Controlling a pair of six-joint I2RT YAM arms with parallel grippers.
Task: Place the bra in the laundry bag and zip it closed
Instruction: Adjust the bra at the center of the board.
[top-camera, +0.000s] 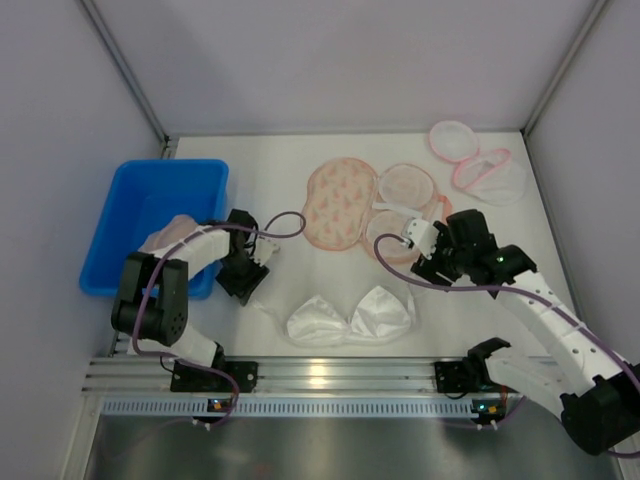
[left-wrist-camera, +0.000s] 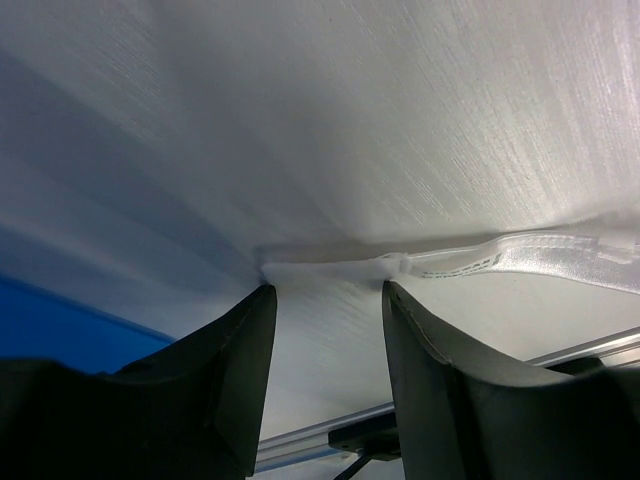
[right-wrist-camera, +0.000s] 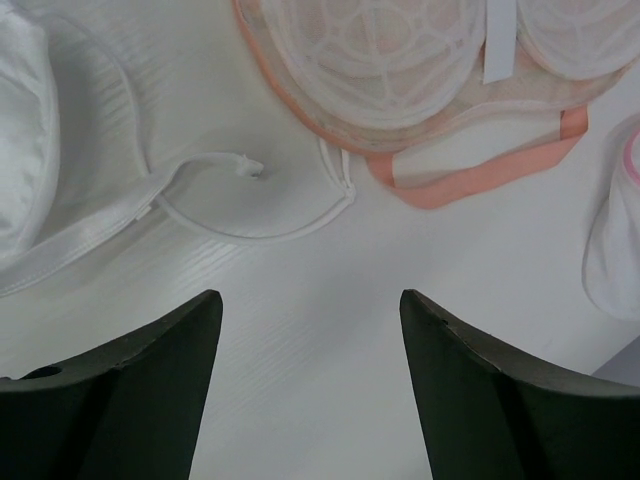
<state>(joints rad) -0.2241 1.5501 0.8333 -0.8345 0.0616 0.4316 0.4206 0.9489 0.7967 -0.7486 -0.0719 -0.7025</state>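
Bra (top-camera: 350, 318) lies on the counter (top-camera: 270, 175), just on the arm-base side of the laundry bag (top-camera: 338, 205). Expect it soft, light and limp (straps will trail). You'd best pinch the strap (left-wrist-camera: 520, 258). Left fingers (left-wrist-camera: 225, 370) stand apart at its end, gripping nothing; right fingers (right-wrist-camera: 480, 380) spread wide, empty, beside the bag.

A white table (top-camera: 270, 170) stands boxed in by plain pale walls (top-camera: 330, 60) on the left, far and right, with a metal rail (top-camera: 330, 375) along its near edge.
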